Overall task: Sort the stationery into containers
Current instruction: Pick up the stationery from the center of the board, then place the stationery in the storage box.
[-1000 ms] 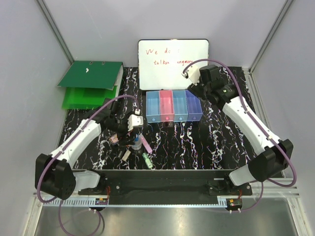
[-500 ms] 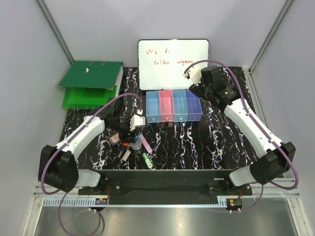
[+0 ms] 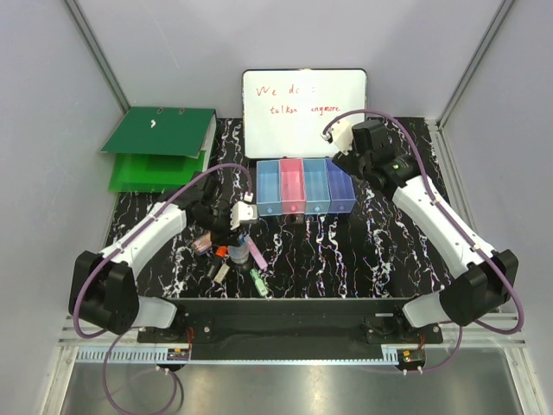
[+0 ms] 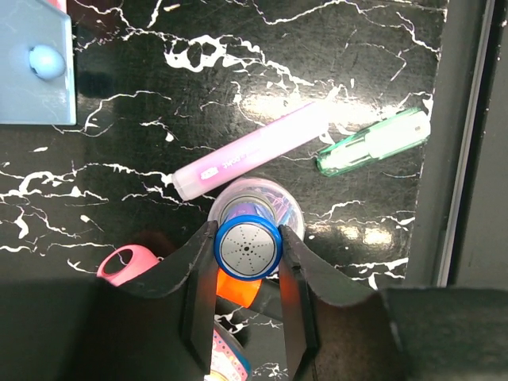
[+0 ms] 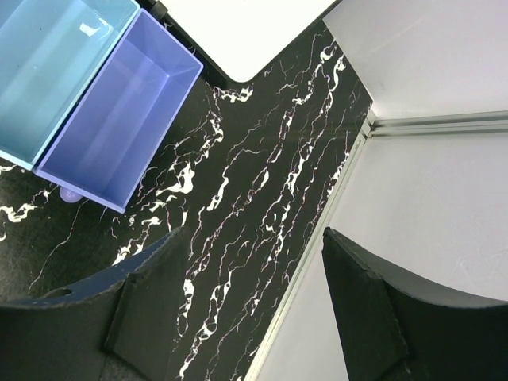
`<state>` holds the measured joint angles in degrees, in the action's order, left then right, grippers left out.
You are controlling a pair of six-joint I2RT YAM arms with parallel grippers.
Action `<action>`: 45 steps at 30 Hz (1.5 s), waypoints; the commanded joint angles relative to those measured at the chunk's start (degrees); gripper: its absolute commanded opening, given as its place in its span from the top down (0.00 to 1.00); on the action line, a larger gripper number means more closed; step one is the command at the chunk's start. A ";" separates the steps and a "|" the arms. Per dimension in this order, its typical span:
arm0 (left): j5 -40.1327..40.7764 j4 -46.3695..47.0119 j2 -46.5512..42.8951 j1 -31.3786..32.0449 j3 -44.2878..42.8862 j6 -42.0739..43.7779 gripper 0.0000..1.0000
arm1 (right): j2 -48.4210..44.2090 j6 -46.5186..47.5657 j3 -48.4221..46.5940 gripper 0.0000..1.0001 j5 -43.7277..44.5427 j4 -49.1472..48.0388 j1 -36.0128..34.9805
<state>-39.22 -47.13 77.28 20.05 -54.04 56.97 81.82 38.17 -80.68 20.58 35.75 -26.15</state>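
The clear bottle with blue cap (image 4: pixel 248 248) stands upright on the black marbled table. My left gripper (image 4: pixel 248 238) is shut on its cap, one finger pressing each side. Around it lie the lilac stick (image 4: pixel 250 151), the green clip-like piece (image 4: pixel 373 143), the pink-capped tube (image 4: pixel 127 264) and the orange-red piece (image 4: pixel 236 287), which is partly hidden under the fingers. A small grey-white block (image 3: pixel 222 271) lies nearer the front edge. The containers (image 3: pixel 304 186) form a row at the table's middle back. My right gripper (image 5: pixel 254 238) hovers open and empty, right of the purple-blue bin (image 5: pixel 119 127).
A white whiteboard (image 3: pixel 304 108) with red writing leans behind the bins. A green ring binder (image 3: pixel 160 147) lies at the back left. The table's metal edge rail (image 5: pixel 317 262) and the right wall run to the right of my right gripper. The black front rail (image 4: pixel 460 159) lies beside the green piece.
My left gripper has lowered and closed from wide open onto the bottle's blue cap. The right arm has barely shifted and stays open.
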 commanded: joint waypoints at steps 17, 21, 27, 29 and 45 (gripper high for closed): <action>6.00 -0.32 3.31 0.86 -16.25 -3.35 1.00 | -3.86 1.90 2.90 0.26 2.62 -3.14 0.31; 6.44 -0.94 12.52 0.86 -27.05 -5.90 1.00 | -4.21 1.73 3.87 0.26 2.45 -3.40 0.75; 6.88 -0.59 25.79 0.86 -39.46 -9.33 1.00 | -4.65 0.68 5.36 0.25 2.10 -3.58 2.59; 7.05 -0.42 28.88 0.86 -44.56 -10.12 1.00 | -4.74 0.24 5.97 0.25 1.83 -3.58 3.74; 9.60 0.11 50.86 1.83 -62.85 -9.07 1.00 | -6.85 -1.35 6.33 0.25 0.96 -3.58 5.67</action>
<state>-30.52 -47.81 125.91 21.39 -113.82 47.62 76.95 37.85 -73.91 21.78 34.09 -20.93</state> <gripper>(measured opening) 0.341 0.747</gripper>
